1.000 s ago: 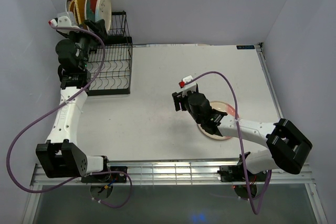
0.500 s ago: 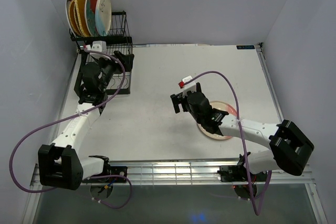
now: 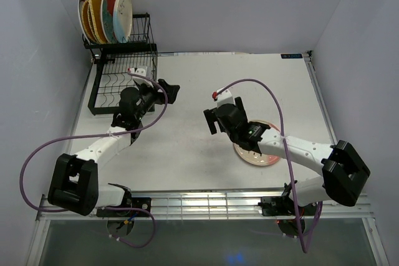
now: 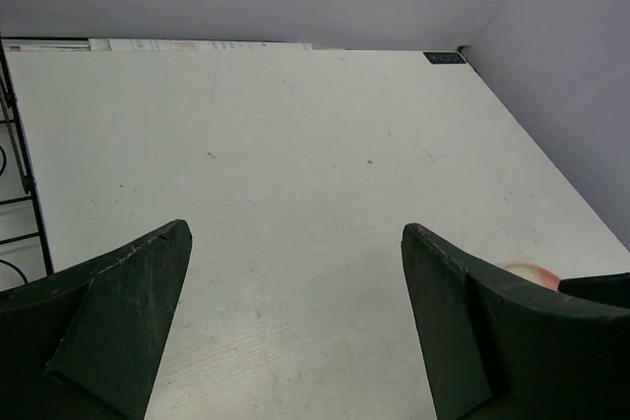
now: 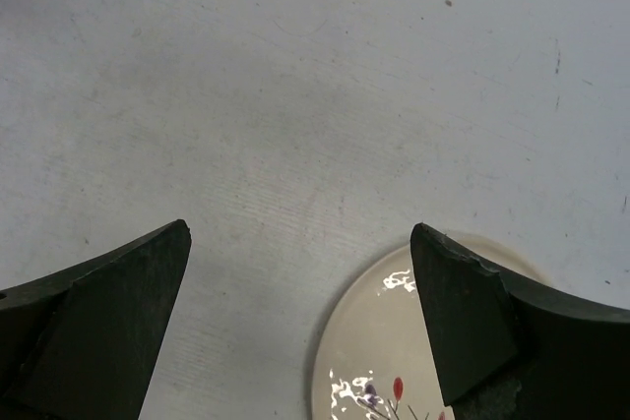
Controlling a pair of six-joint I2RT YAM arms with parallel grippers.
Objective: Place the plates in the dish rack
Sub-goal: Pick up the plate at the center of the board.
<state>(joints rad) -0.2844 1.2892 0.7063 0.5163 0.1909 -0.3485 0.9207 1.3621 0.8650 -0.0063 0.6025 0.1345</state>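
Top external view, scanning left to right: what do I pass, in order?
Dish rack with five plates standing in its upper basket → left gripper, open and empty → right gripper, open and empty → cream-pink plate lying flat, partly under the right arm.

The left gripper (image 4: pixel 295 233) hangs, its 2 fingers (image 4: pixel 128 312) wide apart, over the white table (image 4: pixel 295 125) beside the dish rack (image 4: pixel 28 172).

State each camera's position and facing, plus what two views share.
Top external: above, behind the bases, looking down on table, dish rack, left gripper, right gripper.
Left wrist: low, facing across the table toward far wall; left gripper open below.
Right wrist: pointing down at the table; right gripper open, cream plate at bottom.
Shared: both wrist views catch that plate.
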